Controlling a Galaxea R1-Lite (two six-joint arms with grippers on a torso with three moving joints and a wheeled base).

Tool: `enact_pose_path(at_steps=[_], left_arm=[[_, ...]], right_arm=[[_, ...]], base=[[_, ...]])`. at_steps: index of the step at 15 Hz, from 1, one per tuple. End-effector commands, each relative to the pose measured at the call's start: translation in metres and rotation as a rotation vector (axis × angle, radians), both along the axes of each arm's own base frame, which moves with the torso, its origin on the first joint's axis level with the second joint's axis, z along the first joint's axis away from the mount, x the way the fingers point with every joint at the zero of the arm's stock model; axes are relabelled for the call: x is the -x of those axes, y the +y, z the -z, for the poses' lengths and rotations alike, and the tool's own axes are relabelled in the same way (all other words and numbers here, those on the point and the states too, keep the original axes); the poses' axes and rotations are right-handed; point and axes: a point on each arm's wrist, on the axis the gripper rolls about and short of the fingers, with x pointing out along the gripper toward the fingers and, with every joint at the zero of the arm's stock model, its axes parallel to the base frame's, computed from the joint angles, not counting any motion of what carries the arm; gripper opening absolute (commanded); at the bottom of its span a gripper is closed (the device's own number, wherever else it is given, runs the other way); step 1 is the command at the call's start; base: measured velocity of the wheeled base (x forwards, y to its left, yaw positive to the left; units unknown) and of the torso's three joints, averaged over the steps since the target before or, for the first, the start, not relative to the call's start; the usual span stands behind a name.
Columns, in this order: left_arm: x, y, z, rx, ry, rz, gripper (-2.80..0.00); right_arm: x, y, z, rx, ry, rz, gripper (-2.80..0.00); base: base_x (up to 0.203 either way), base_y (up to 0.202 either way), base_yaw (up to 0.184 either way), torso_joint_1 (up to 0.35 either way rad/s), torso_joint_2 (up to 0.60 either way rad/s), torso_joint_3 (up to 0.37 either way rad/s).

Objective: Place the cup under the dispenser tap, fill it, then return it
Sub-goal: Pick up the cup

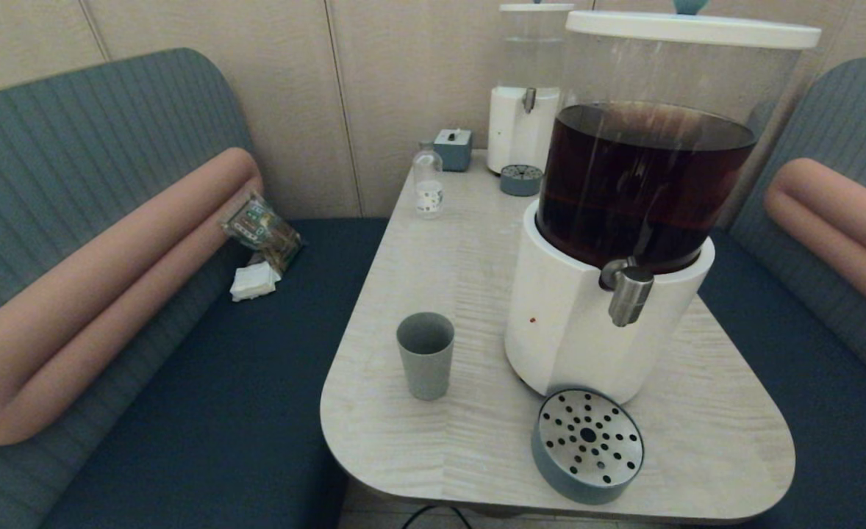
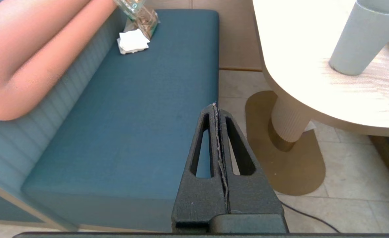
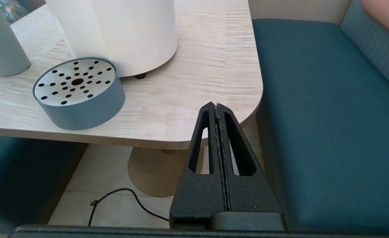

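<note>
Cup [image 1: 426,355] stands upright on the table [image 1: 477,242], beside the big dispenser [image 1: 609,294], off to the side of its tap [image 1: 630,294]. Left gripper [image 2: 217,107] and right gripper [image 3: 216,106] are pressed closed, holding nothing, down past the table edge, far from the cup.

Neither arm shows in the head view. The left end effector [image 2: 217,106] hangs low beside the surface [image 2: 313,82], off its edge, fingers pressed flat together and holding nothing. The right end effector [image 3: 216,105] hangs the same way at the opposite side, below the surface's edge, fingers closed and empty.
</note>
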Motion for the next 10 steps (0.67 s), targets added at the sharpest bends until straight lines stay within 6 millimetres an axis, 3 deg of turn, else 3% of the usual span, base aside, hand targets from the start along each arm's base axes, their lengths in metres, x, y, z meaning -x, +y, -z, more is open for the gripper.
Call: enact_pose_path(at_steps=[1,6,8,10], left_arm=[[0.000,0.000,0.000,0.001,0.000,-0.003,-2.80],[0.000,0.000,-0.001,0.016,-0.007,-0.004,-2.80],[0.007,0.000,-0.020,0.023,-0.056,0.005,-2.80],[0.019,-0.001,-0.053,0.033,-0.087,0.042,-2.80]], right_arm=[[0.000,0.000,0.000,0.002,0.000,-0.001,-2.80],[0.000,0.000,0.000,0.004,-0.001,-0.001,-2.80],[0.000,0.000,0.000,0.004,0.000,-0.001,-2.80],[0.000,0.000,0.000,0.008,0.005,-0.002,-2.80]], base=[[0.000,0.000,0.000,0.000,0.00,0.000],[0.000,0.000,0.000,0.000,0.00,0.000],[0.000,0.000,0.000,0.000,0.00,0.000],[0.000,0.000,0.000,0.000,0.00,0.000]])
